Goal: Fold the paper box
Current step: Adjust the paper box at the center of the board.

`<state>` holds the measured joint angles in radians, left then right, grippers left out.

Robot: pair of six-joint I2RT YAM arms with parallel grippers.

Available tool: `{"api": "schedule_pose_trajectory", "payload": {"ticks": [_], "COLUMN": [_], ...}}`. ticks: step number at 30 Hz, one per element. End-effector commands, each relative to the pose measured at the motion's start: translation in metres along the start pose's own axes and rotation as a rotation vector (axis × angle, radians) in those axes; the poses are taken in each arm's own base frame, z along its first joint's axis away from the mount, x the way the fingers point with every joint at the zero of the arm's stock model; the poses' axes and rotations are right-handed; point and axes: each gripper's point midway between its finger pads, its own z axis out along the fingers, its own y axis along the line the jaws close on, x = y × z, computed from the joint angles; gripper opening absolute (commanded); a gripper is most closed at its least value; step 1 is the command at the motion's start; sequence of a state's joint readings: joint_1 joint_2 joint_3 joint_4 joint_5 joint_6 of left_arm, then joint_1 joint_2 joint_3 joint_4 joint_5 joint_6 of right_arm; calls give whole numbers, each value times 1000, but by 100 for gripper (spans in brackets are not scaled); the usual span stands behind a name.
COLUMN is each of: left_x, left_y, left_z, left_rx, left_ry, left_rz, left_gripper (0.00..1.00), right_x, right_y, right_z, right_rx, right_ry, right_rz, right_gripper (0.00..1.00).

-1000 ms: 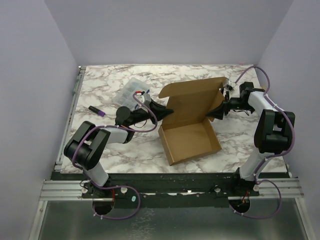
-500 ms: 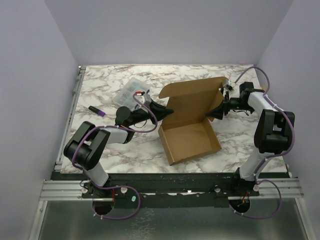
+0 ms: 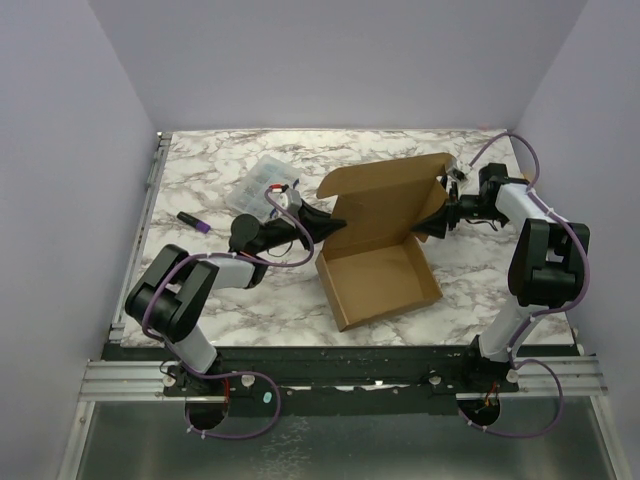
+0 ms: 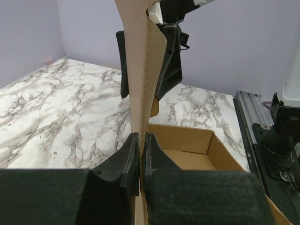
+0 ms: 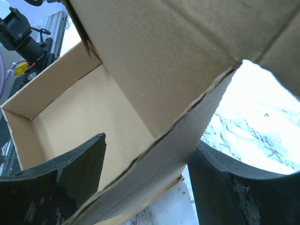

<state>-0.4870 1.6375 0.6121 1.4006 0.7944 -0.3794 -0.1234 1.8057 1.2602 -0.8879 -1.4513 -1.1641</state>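
two hands are on the paper box (image 3: pixel 385 280), which sits on the marble worktop (image 3: pixel 200 290) near the middle, a little toward my right arm. its shallow tray lies flat with the open side up. the lid stands up from the tray's far edge and leans back a little.

my left hand (image 3: pixel 332 224) reaches in from the left and is pressed together on the lid's left edge. in the left wrist view its fingertips (image 4: pixel 132 157) pinch the thin brown card, which rises straight up out of the pinch. my right hand (image 3: pixel 433 222) comes in from the right at the lid's other end. its jaws are spread, with one finger on each side of the lid's folded side flap. in the right wrist view one finger (image 5: pixel 75 164) stands clear of the card with the tray floor showing behind it. whether the other one touches the flap i cannot tell.

a small clear case (image 3: pixel 272 178) lies on the worktop just beyond my left arm. a dark pen (image 3: pixel 193 221) with a purple end lies farther left, well apart from the box.
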Motion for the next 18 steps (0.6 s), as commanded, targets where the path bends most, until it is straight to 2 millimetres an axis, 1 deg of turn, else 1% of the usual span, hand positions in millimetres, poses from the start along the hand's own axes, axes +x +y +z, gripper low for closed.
{"api": "schedule_pose_trajectory", "payload": {"ticks": [1,3,5,7,11,15,18], "left_x": [-15,-13,-11,-10,-11,-8,-7], "left_y": [-9,-6,-3,-2,-5,-6,-5], "left_z": [1,-1,-3,-4,-4,-6,-8], "left_rx": [19,2,-9,-11,6,14,10], "left_ry": [-33,-25,-18,-16,-13,-3,1], "left_rz": [64,68,69,71,85,107,119], "left_gripper": [0,0,0,0,0,0,0], "right_x": [-11,-21,-28,-29,-22,-30,-31], "right_y": [7,11,12,12,10,6,7], "right_z": [1,-4,-14,-24,-41,-58,-68], "right_rx": [-19,-14,8,39,87,122,150], "right_ry": [-10,-17,-27,-19,-14,-40,-3], "right_rz": [-35,-51,-54,-51,-46,-40,-87], "right_gripper": [73,76,79,81,81,81,80]}}
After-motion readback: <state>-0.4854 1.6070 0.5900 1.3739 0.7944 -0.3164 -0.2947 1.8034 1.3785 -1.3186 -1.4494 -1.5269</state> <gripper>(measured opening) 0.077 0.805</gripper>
